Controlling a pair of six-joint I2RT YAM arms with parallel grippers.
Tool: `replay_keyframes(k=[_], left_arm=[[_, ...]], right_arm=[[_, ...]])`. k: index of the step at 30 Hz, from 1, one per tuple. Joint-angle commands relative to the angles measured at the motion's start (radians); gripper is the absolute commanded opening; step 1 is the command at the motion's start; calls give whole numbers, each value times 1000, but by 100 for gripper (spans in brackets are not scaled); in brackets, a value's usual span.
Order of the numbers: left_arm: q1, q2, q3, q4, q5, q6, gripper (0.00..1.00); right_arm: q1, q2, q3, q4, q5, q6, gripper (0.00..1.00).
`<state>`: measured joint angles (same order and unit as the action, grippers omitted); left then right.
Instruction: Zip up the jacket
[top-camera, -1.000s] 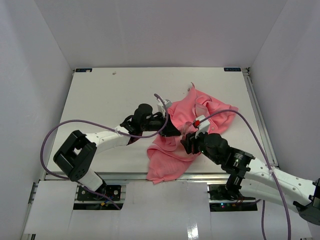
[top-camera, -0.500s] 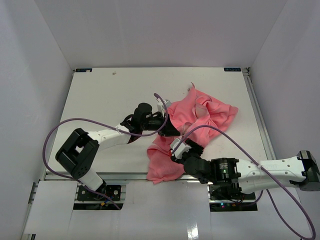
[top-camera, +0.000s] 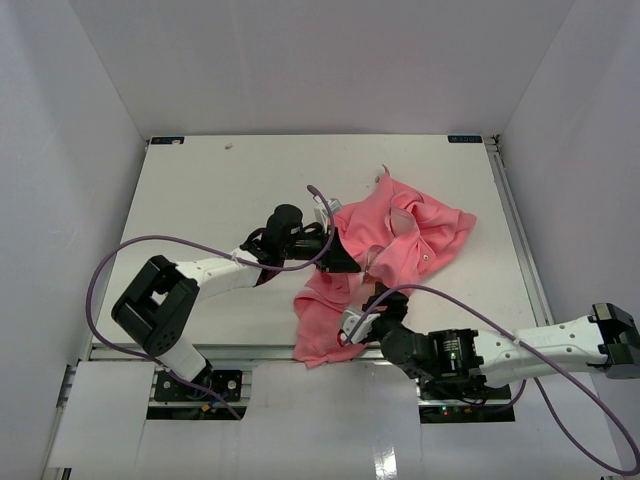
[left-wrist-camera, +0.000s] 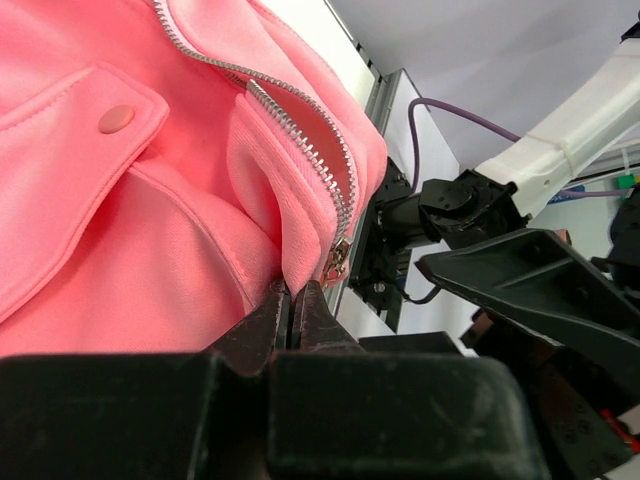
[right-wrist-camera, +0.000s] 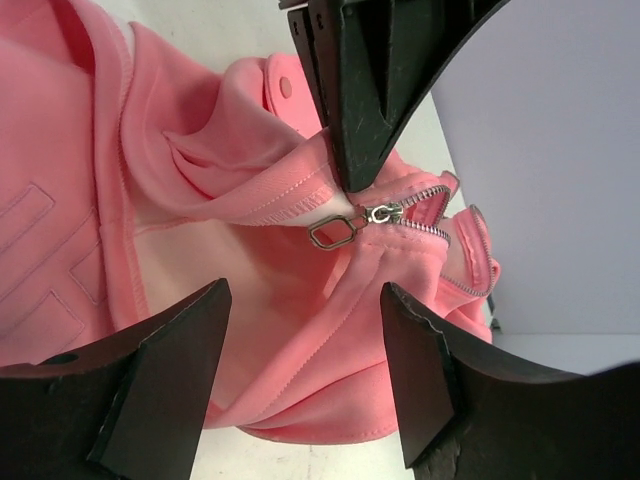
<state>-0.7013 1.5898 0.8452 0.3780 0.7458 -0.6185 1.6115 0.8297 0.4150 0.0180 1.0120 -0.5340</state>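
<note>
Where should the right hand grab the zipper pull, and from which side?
Take the ring-shaped pull tab: it sticks out free from the slider, pointing toward the open right hand. Come straight in from that side, staying clear of the left hand, which pinches the jacket hem right beside the slider.
</note>
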Motion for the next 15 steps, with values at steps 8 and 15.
replay_keyframes(k=[8,15], left_arm=[[8,-45,-5,61,61,-32,0],[10,-32,-16,88,78,-50,0]], right_arm=[[11,118,-213,679,149,-385,72],[10,183,-249,922,139,-548,74]])
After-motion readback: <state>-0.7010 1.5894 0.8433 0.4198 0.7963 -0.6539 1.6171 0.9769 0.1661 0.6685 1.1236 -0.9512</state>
